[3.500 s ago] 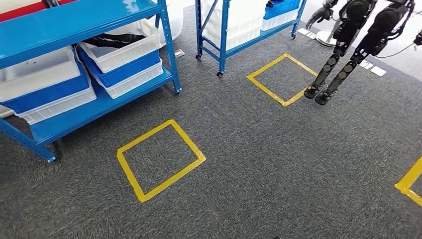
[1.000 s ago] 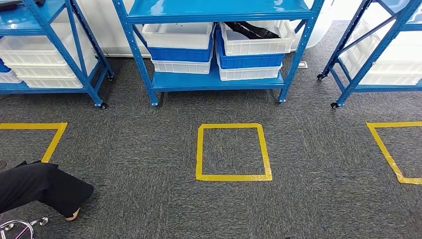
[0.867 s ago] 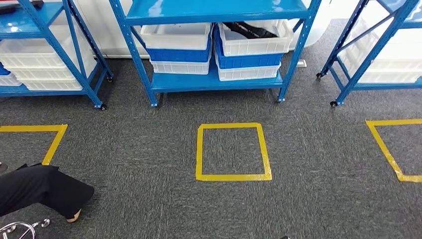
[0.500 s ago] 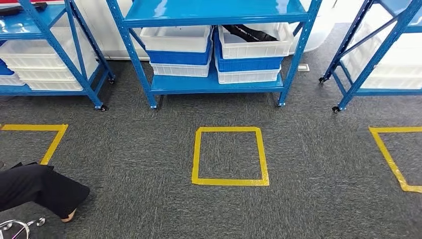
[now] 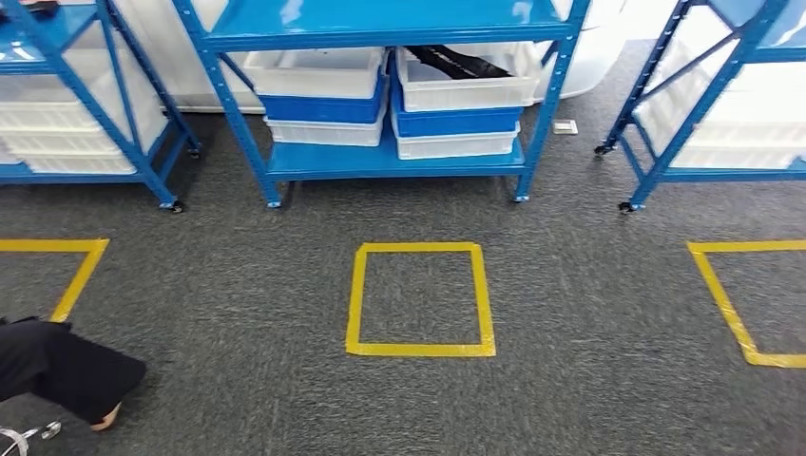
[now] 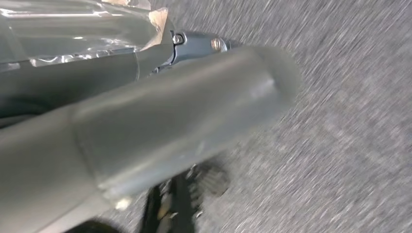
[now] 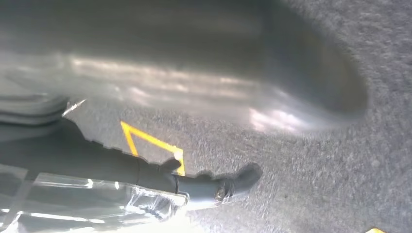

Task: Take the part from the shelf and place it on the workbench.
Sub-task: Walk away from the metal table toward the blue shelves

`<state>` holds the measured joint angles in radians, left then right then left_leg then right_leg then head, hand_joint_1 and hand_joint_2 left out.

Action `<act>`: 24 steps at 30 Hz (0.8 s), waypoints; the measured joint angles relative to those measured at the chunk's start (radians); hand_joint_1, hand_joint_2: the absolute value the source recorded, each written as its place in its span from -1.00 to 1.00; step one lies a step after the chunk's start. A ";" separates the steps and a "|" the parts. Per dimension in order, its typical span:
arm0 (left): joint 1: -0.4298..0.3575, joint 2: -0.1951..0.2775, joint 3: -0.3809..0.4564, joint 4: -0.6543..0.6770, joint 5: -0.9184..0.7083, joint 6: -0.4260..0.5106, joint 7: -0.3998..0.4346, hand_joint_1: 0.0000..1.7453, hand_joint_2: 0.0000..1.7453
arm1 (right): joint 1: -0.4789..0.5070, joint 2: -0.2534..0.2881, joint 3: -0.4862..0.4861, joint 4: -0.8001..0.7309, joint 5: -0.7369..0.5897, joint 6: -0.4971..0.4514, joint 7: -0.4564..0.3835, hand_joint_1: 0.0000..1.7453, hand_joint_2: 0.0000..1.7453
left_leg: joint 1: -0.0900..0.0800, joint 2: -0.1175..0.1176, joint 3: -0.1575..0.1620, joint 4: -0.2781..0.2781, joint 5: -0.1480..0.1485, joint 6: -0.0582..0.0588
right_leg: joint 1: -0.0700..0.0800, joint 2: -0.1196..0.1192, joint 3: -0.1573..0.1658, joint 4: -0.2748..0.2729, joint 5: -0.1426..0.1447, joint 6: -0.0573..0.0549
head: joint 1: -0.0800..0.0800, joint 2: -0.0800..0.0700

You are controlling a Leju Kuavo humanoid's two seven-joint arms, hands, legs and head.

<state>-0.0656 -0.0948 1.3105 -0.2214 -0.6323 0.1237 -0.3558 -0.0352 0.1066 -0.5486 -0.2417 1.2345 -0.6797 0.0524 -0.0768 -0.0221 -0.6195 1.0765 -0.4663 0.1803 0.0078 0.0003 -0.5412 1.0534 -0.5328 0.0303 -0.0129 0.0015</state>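
With hand states that cannot be told, the part could be missed in its white bin if the shelf is approached off-line.

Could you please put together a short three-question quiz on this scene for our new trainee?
1. True or false: the yellow taped square in front of the middle blue shelf has a bin standing inside it.
2. Multiple choice: the dark part lies in A) the left top white bin, B) the right top white bin, C) the carpet.
3. Fill in: between the two white bins in each stack sits a ____ bin.

Key: 1 false; 2 B; 3 blue.
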 joint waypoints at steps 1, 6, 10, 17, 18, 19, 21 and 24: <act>-0.001 0.002 -0.001 0.000 0.000 0.001 0.000 -1.00 -1.00 | -0.003 0.002 -0.001 0.001 0.003 0.000 0.000 -1.00 -1.00 | -0.002 0.000 0.012 -0.018 -0.002 -0.001 | 0.001 0.001 0.006 -0.007 -0.001 0.003 | 0.001 0.000; -0.003 -0.003 -0.002 0.004 0.002 0.001 -0.001 -1.00 -1.00 | -0.004 -0.005 -0.004 0.001 0.006 0.000 0.001 -1.00 -1.00 | 0.012 0.002 0.096 -0.124 0.020 -0.010 | -0.009 0.002 -0.023 0.075 -0.039 0.008 | -0.009 0.000; -0.001 -0.016 -0.002 0.007 0.002 0.001 -0.001 -1.00 -1.00 | -0.003 -0.018 -0.007 0.002 0.009 0.000 0.002 -1.00 -1.00 | 0.032 -0.001 0.121 -0.121 -0.006 -0.050 | -0.031 0.002 -0.122 0.196 -0.049 0.054 | -0.009 0.000; -0.003 -0.018 -0.002 0.010 0.005 0.012 -0.001 -1.00 -1.00 | -0.007 -0.022 -0.012 0.006 0.021 0.000 0.006 -1.00 -1.00 | 0.053 -0.005 0.132 -0.062 -0.084 -0.118 | -0.046 0.004 -0.039 0.001 0.053 0.045 | -0.002 0.000; -0.004 -0.018 -0.002 0.011 0.006 0.013 -0.002 -1.00 -1.00 | -0.007 -0.022 -0.013 0.006 0.022 0.000 0.007 -1.00 -1.00 | 0.054 -0.003 0.131 -0.057 -0.089 -0.122 | -0.048 0.003 -0.038 0.000 0.052 0.035 | -0.004 0.000; -0.004 -0.018 -0.002 0.011 0.008 0.013 -0.003 -1.00 -1.00 | -0.007 -0.022 -0.015 0.006 0.022 0.000 0.007 -1.00 -1.00 | 0.057 0.001 0.124 -0.039 -0.099 -0.129 | -0.050 0.003 -0.036 -0.001 0.050 0.027 | -0.007 0.000; -0.004 -0.018 -0.002 0.011 0.012 0.013 -0.004 -1.00 -1.00 | -0.007 -0.021 -0.019 0.006 0.023 0.000 0.005 -1.00 -1.00 | 0.066 0.011 0.077 0.048 -0.141 -0.147 | -0.052 0.001 -0.031 -0.002 0.044 0.016 | -0.011 0.000; -0.003 -0.018 -0.002 0.011 0.019 0.011 -0.003 -1.00 -1.00 | -0.006 -0.022 -0.040 0.004 0.011 0.000 -0.014 -1.00 -1.00 | 0.085 0.018 -0.042 0.219 -0.185 -0.165 | -0.054 -0.001 -0.026 -0.002 0.035 0.004 | -0.013 0.000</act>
<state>-0.0685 -0.1131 1.3087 -0.2102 -0.6137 0.1350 -0.3586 -0.0411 0.0845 -0.5881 -0.2380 1.2457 -0.6798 0.0388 0.0078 -0.0044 -0.6614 1.2959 -0.6511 0.0153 -0.0466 -0.0012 -0.5673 1.0511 -0.4976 0.0346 -0.0259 0.0015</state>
